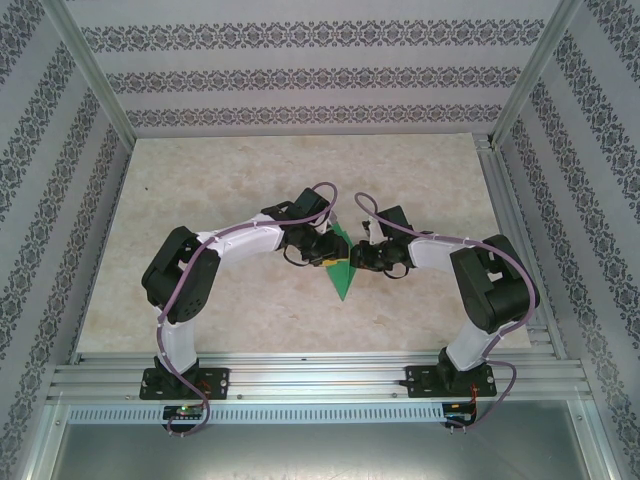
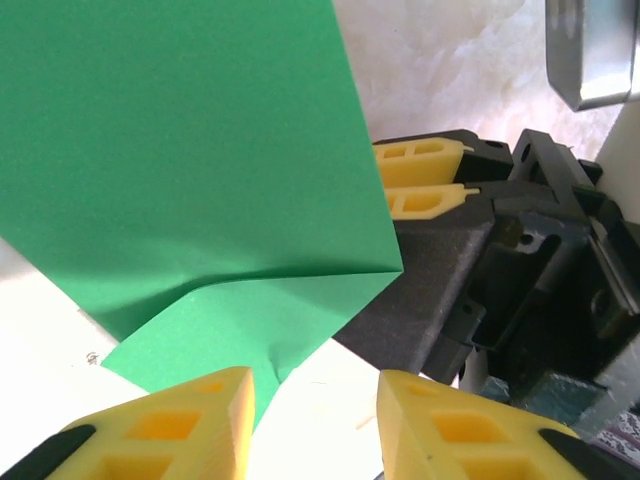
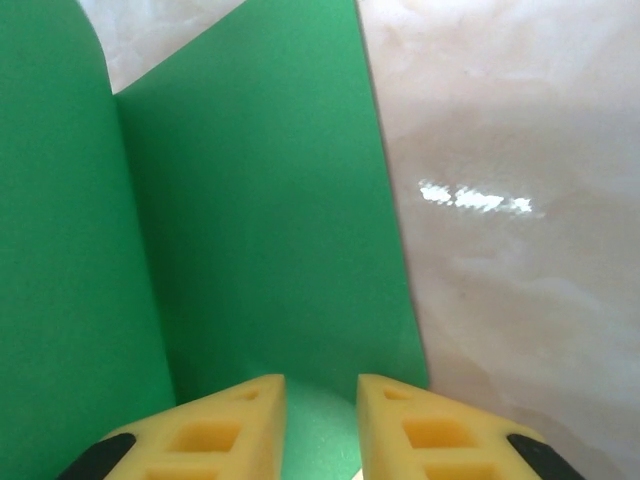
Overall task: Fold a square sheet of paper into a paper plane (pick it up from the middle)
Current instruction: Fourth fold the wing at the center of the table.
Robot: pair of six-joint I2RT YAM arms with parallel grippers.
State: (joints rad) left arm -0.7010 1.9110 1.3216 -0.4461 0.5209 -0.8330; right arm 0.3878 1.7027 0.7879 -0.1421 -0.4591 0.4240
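Note:
The square sheet of paper (image 1: 342,277) is bright green and partly folded, its point aimed at the near edge of the table. Both grippers meet over it at mid-table. My left gripper (image 1: 328,250) is open; in the left wrist view its yellow fingertips (image 2: 210,400) stand apart with bare table between them, and a creased flap of the paper (image 2: 200,150) ends by the left finger. My right gripper (image 3: 322,385) has a narrow gap between its fingers, and green paper (image 3: 260,230) shows in that gap and rises in two panels ahead of it. Its yellow fingers (image 2: 425,185) sit at the paper's right edge.
The tabletop (image 1: 240,180) is pale and marbled, framed by aluminium rails (image 1: 320,375) at the near edge and patterned walls on three sides. Both arms bend inward from their bases, with purple cables looping above them.

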